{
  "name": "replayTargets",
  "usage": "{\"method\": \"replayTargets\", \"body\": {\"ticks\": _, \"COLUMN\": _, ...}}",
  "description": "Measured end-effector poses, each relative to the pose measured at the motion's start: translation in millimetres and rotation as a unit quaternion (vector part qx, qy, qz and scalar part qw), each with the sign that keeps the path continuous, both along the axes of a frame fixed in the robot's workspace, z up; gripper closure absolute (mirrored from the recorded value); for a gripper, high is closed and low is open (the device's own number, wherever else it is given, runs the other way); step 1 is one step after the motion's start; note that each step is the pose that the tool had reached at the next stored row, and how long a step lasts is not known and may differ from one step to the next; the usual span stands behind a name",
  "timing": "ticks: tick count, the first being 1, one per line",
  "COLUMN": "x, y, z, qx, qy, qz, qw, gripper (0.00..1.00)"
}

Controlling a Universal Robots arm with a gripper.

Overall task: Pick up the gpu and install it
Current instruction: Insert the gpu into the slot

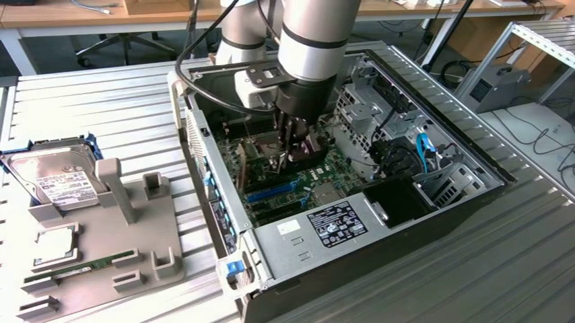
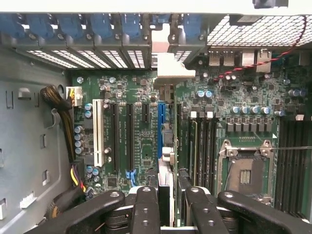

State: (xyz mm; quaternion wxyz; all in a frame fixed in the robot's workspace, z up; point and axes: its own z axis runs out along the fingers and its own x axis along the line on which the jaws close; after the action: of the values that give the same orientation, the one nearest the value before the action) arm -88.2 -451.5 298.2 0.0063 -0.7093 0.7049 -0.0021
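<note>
Now, pincer (image 2: pixel 168 207): pinching gpu (image 2: pixel 165 97) edge-on, between fingers (image 2: pixel 145 209).
Long axis: along blue slot (image 2: pixel 160 129), directly below.
Bracket: toward case rear wall (image 2: pixel 97 29).

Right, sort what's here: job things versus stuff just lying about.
Job: gpu, held in the gripper; blue slot; motherboard; case.
Lying about: hard drive, CPU, RAM stick, grey holder.
</note>
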Motion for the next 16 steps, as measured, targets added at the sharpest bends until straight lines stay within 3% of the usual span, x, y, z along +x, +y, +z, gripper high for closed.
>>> {"method": "replayTargets", "body": {"ticks": 10, "x": -7.8, "y": -2.1, "z": -6.7, "qx": -0.0039, "qy": 0.0000, "qz": 0.000, "qw": 1.0000, "gripper": 0.74}}
{"method": "replayTargets", "body": {"ticks": 16, "x": -13.3, "y": -2.1, "z": -13.0, "qx": -0.0043, "qy": 0.0000, "qz": 0.000, "qw": 1.0000, "gripper": 0.74}}
